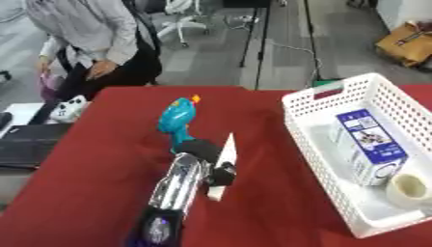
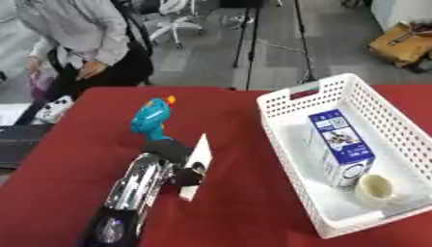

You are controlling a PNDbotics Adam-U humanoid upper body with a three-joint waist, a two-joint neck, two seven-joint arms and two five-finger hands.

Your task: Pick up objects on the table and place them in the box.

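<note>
- Silver and black, the robot's left arm reaches in from the bottom edge; its left hand (image 1: pixel 209 166) is curled around a thin, flat white board (image 1: pixel 224 161), thumb and fingers pinching it on edge so it stands tilted above the red tablecloth (image 1: pixel 101 183).
- The hold seems to sit on the board's lower half, so my guess is it could pivot or slip out during the carry to the right; its lower corner also looks close to the cloth and might drag.
- Just beyond the hand lies a teal plastic toy gun with an orange tip (image 1: pixel 178 119); lifting carelessly could knock it.
- To the right, the white perforated plastic basket (image 1: pixel 312 103) already holds a blue-and-white carton (image 1: pixel 368 144) and a cream roll of tape (image 1: pixel 408 189); a long board could catch on the near rim or land leaning on the carton.
- The right hand shows in neither view.
</note>
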